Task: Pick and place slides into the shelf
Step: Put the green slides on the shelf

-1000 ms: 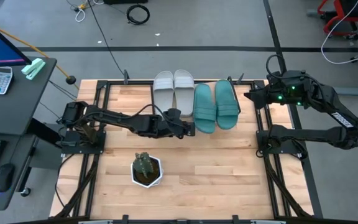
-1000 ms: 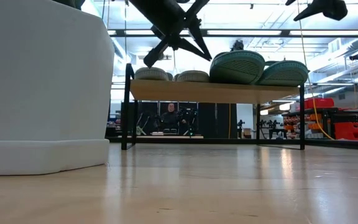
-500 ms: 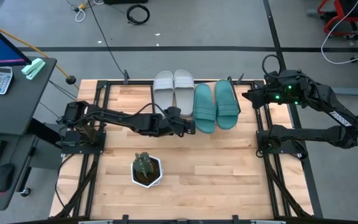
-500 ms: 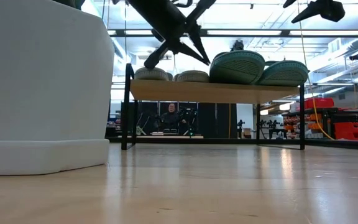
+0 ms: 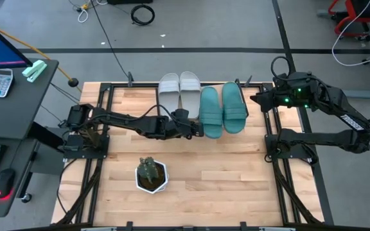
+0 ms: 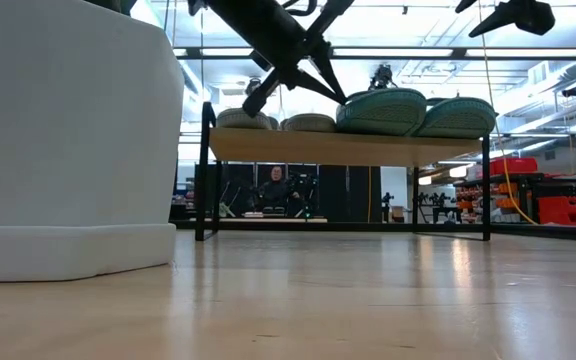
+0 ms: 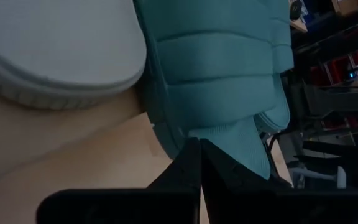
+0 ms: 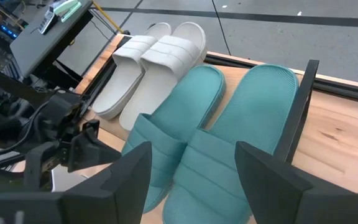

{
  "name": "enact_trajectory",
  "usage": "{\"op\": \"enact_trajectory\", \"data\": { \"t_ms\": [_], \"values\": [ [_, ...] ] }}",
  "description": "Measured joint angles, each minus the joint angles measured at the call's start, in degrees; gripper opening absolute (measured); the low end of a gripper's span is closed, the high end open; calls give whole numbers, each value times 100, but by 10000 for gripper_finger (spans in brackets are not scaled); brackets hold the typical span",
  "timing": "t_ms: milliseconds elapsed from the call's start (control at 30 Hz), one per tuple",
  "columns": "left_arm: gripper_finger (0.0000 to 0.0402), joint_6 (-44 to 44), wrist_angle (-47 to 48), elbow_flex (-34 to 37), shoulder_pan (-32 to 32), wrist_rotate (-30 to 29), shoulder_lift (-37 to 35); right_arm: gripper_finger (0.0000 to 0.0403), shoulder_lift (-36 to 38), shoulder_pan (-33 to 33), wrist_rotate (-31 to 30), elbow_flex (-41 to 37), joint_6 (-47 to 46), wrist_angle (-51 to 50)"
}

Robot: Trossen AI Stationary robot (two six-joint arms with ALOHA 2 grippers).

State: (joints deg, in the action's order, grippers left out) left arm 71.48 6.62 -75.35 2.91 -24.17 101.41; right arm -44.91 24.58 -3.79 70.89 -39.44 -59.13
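Note:
Four slides lie side by side, soles down, on the shelf's top board (image 6: 268, 147): a light grey pair (image 5: 180, 92) on the left and a teal pair (image 5: 223, 110) on the right. My left gripper (image 5: 196, 131) is shut, with its tip at the near end of the left teal slide (image 7: 216, 68). My right gripper (image 5: 255, 99) is open and empty. It hovers above the shelf's right end and looks down on the teal pair (image 8: 229, 130). My left gripper's shut fingertips (image 7: 194, 155) meet the sole rim at the left teal slide's near end (image 7: 169, 140), on its left corner. They come slanting down from the table's left. The slide lies flat on the shelf board; the low view shows the tip at its edge (image 6: 342, 100).
A small potted plant in a white pot (image 5: 151, 174) stands near the table's front, left of centre, and fills the left of the low view (image 6: 68, 140). Bare tabletop (image 5: 236, 173) lies in front of the shelf. Black frame rails (image 5: 281, 147) run along both table sides.
My left gripper, still shut, has moved a little toward the table's back, up against the left teal slide's near end. The slide has settled slightly lower on the shelf. My right arm has kept still.

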Motion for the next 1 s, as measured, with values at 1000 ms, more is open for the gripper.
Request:
{"op": "enact_trajectory", "data": {
  "t_ms": [1000],
  "values": [
    [4,-316,-92,-2,143,191,0,237,-7,0,0,0,-42,0]
  ]
}}
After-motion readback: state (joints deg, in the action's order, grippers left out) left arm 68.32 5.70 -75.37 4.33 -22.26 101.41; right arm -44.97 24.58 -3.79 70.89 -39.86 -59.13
